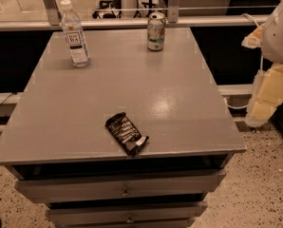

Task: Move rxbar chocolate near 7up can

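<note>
Grey tabletop (132, 80): rxbar chocolate (126, 134) lies well left of the off-table gripper (267, 95), far from the 7up can (156, 31). Transfer not started. Jaws are open.

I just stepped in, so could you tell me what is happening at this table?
Nothing is being handled yet. The gripper hangs right of the table, touching nothing. The rxbar chocolate lies flat near the front edge; the 7up can stands upright at the back, with a water bottle to its left.
</note>
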You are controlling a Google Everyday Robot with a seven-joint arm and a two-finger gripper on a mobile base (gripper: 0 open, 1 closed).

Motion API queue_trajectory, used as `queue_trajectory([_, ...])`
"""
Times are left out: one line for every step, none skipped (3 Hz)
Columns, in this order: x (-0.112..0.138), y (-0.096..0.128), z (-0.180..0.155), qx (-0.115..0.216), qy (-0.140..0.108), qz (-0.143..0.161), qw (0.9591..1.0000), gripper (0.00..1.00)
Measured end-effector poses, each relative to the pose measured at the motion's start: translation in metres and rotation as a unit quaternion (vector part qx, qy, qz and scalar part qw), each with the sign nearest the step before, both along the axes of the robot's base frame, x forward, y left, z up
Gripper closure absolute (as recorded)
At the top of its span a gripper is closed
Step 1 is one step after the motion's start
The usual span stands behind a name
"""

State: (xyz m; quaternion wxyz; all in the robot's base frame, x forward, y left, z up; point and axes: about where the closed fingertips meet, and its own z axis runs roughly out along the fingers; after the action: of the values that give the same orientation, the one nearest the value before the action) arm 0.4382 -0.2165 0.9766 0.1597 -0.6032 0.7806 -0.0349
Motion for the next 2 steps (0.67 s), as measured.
queue_trajectory([0.000,0.000,0.000,0.000,0.000,0.000,1.0000,0.00])
queue_trajectory([0.001,0.019,-0.014,0.033,0.007,0.011,0.9994,0.00])
